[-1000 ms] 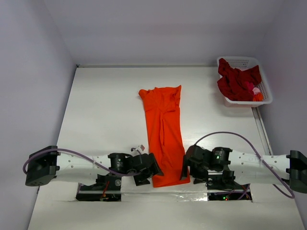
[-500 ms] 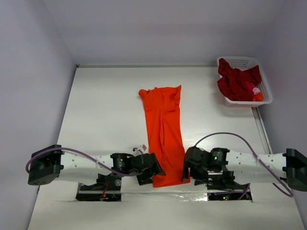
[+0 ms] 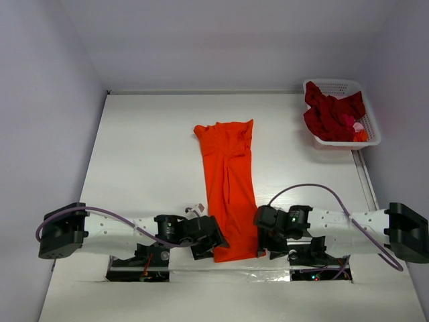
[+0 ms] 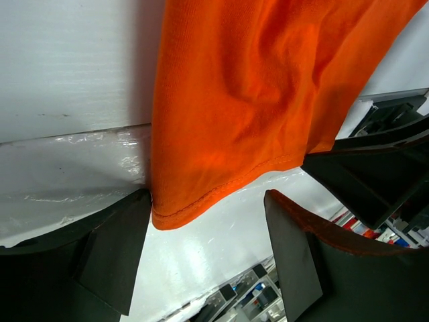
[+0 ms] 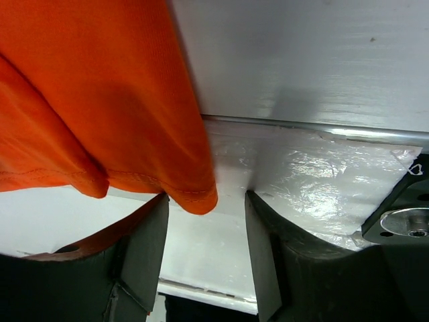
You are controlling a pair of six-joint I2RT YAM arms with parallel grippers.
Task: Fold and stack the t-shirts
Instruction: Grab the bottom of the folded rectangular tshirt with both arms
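The bright orange t-shirt lies folded into a long strip down the middle of the table, its bottom hem at the near edge. My left gripper is open at the hem's left corner, which shows in the left wrist view between the fingers. My right gripper is open at the hem's right corner, seen in the right wrist view between the fingers. Dark red t-shirts lie heaped in the basket.
A white lattice basket stands at the back right by the wall. A strip of clear plastic tape runs along the table's near edge. Walls close in the left, back and right sides.
Both grippers have stayed at the shirt's bottom corners; the right one now straddles the hem's right corner. The shirt has not moved.
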